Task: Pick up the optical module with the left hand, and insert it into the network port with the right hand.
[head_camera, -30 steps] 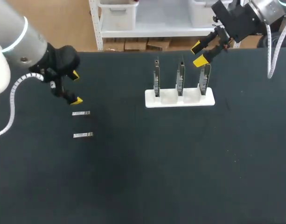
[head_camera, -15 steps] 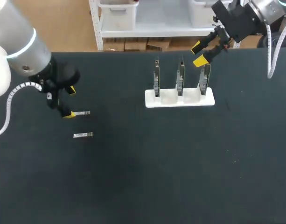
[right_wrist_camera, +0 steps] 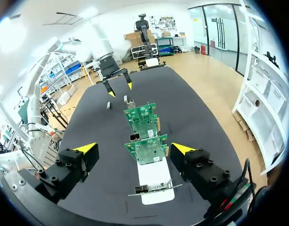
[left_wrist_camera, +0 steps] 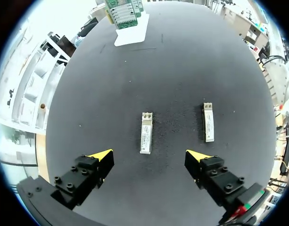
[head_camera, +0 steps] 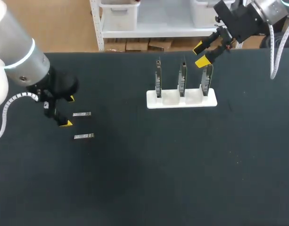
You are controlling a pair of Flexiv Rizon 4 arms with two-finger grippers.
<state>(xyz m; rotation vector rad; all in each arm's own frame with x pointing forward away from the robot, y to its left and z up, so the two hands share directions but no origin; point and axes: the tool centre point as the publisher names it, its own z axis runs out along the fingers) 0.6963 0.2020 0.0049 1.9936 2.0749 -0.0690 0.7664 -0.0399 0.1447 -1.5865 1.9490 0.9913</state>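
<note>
Two small silver optical modules lie on the black table, one farther back (head_camera: 81,114) and one nearer the front (head_camera: 84,136). My left gripper (head_camera: 68,111) hovers open just left of the farther module. In the left wrist view that module (left_wrist_camera: 145,133) lies just ahead of the open gripper (left_wrist_camera: 150,155), in line with the gap between its fingers, and the other module (left_wrist_camera: 208,122) lies off to one side. My right gripper (head_camera: 201,54) stands open above the rightmost card (head_camera: 207,80) of the white stand (head_camera: 181,101). The right wrist view has the green cards (right_wrist_camera: 146,148) directly ahead of the empty gripper (right_wrist_camera: 134,148).
The white stand holds three upright network cards, the other two at the left (head_camera: 158,77) and the middle (head_camera: 182,77). In the left wrist view the stand (left_wrist_camera: 131,34) is far ahead. Bare black tabletop (head_camera: 182,169) spreads across the front and right.
My left gripper has come down and toward the table's front, from behind the farther module to just left of it. The right arm and both modules have stayed put.
</note>
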